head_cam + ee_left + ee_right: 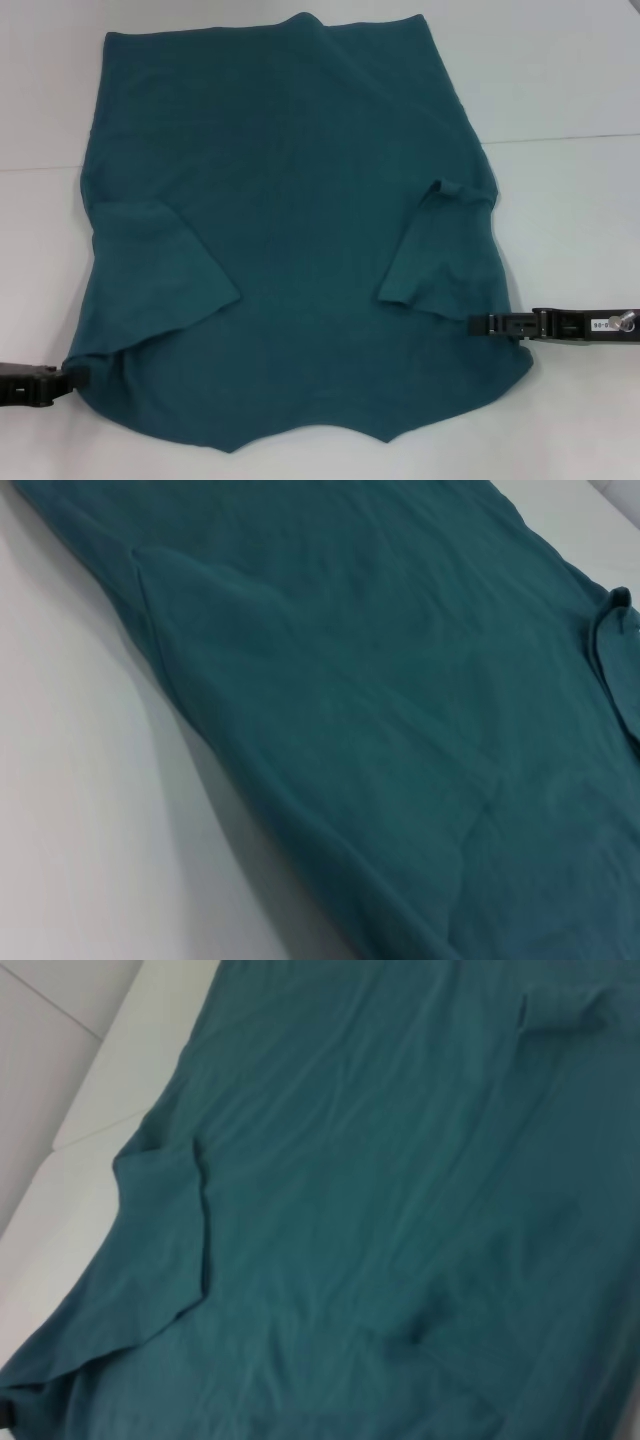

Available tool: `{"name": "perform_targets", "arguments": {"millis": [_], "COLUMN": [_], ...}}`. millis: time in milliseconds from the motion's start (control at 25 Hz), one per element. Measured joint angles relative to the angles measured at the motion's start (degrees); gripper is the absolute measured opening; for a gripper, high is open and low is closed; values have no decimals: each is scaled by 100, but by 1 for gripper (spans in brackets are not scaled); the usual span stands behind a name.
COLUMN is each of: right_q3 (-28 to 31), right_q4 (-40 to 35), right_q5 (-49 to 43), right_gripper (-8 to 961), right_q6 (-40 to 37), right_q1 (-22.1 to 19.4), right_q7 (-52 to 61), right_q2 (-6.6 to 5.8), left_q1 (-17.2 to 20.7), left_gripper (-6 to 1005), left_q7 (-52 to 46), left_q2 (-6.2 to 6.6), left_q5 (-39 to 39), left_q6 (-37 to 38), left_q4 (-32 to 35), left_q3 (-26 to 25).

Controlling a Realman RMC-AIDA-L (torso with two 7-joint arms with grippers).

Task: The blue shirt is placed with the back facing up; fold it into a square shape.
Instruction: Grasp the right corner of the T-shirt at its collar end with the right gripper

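The blue shirt (290,220) lies flat on the white table, plain side up. Both short sleeves are folded inward onto the body, one on the left (160,265) and one on the right (440,250). My left gripper (68,376) is low at the shirt's near-left corner, touching the fabric edge. My right gripper (478,323) is at the shirt's right edge, just below the folded right sleeve. The left wrist view shows the shirt (400,700) close up, with its edge on the table. The right wrist view shows the shirt (380,1210) with a folded sleeve (160,1240).
The white table (570,80) surrounds the shirt, with bare surface to its left and right. A faint seam (560,137) runs across the table behind the arms. The shirt's near edge (300,440) is wavy and close to the table's front.
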Motion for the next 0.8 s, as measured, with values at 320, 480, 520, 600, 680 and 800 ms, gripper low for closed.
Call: {"name": "perform_targets", "arguments": {"millis": [320, 480, 520, 600, 680, 800], "right_q3": [3, 22, 21, 9, 10, 46], "right_q4": [33, 33, 32, 40, 50, 48], "right_q5": [3, 8, 9, 7, -4, -16], "right_gripper": [878, 877, 877, 877, 877, 877], "right_q6": [-197, -310, -325, -339, -334, -294], "right_q1": [92, 123, 124, 124, 112, 51], "right_q7": [-1, -34, -33, -12, 13, 40], "right_q2": [52, 95, 101, 102, 94, 61], "left_q1": [-3, -5, -6, -7, -8, -9], "left_gripper": [28, 28, 28, 28, 29, 29], "left_q7": [3, 8, 9, 9, 10, 11], "left_q2": [-7, -8, -7, -7, -7, -8], "left_q5": [-2, -2, -2, -2, -2, -11], "left_q6": [-17, -55, -63, -80, -91, -93], "left_q4": [-18, -31, -35, -43, -48, -49], "left_q3": [-3, 5, 7, 10, 10, 12]}}
